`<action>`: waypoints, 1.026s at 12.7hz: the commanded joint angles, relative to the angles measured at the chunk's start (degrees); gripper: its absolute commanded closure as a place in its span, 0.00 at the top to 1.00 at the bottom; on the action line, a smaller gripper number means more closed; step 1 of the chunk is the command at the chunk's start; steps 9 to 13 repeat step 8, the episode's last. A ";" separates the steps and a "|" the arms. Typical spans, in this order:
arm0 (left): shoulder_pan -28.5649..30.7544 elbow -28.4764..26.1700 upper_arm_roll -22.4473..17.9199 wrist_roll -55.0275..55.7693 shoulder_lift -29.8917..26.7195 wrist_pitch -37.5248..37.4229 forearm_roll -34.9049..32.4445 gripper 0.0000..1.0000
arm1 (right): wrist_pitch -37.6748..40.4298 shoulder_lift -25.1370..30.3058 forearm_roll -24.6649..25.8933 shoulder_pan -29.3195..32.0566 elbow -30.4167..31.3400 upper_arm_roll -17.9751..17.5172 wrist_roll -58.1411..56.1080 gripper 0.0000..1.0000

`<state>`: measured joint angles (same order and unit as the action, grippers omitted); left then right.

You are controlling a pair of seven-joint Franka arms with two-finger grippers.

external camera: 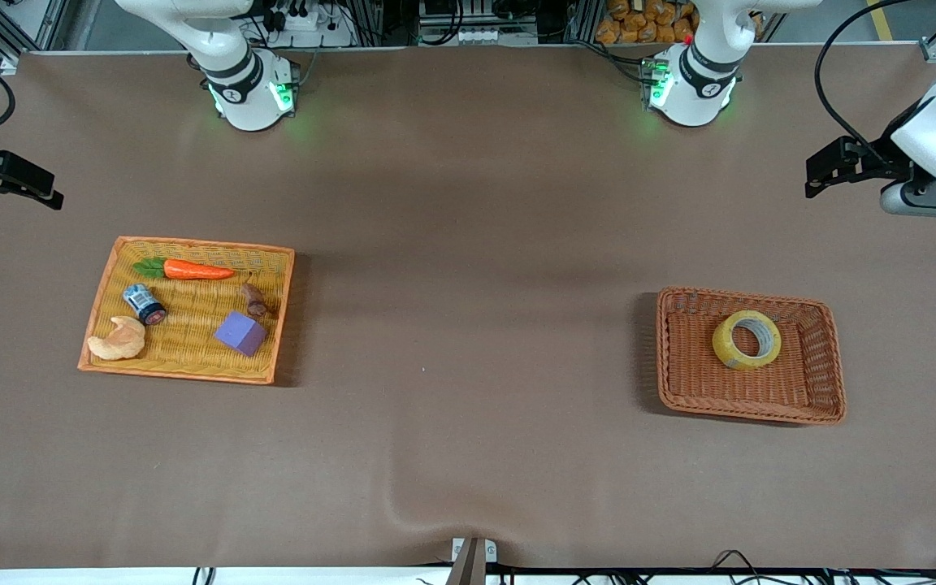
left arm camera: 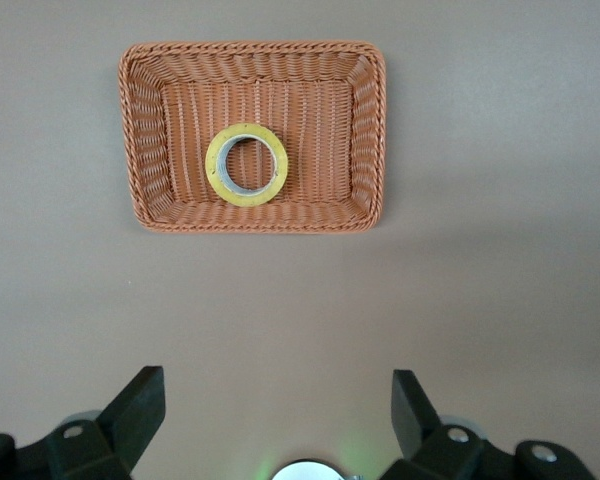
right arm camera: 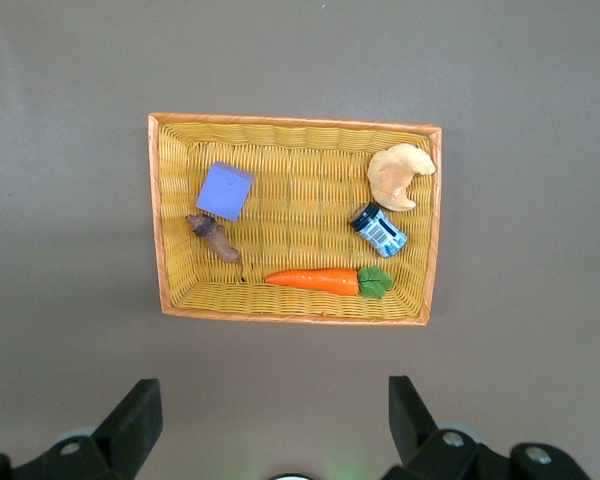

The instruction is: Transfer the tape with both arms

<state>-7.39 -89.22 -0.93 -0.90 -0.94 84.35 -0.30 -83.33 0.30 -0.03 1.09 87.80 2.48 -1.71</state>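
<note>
The tape (external camera: 724, 345) is a yellowish ring with a grey-white core. It lies flat in a brown wicker basket (external camera: 671, 357) toward the left arm's end of the table. In the left wrist view the tape (left arm camera: 215, 168) sits in the middle of the basket (left arm camera: 145, 130), well away from the fingers. My left gripper (external camera: 814, 180) hangs over the table's edge at that end, open and empty (left arm camera: 278, 378). My right gripper (external camera: 52, 195) hangs over the table's other end, also open and empty (right arm camera: 272, 385).
A yellow wicker tray (external camera: 192, 244) toward the right arm's end holds a toy carrot (external camera: 192, 270), a small blue-labelled can (external camera: 144, 303), a croissant (external camera: 119, 339), a purple cube (external camera: 240, 332) and a small brown piece (external camera: 255, 299). Brown cloth covers the table between tray and basket.
</note>
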 commanded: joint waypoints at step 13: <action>0.10 0.01 0.40 -0.24 -0.20 0.63 -1.02 1.00 | 0.44 -0.56 0.38 0.67 -1.14 -0.73 0.57 1.00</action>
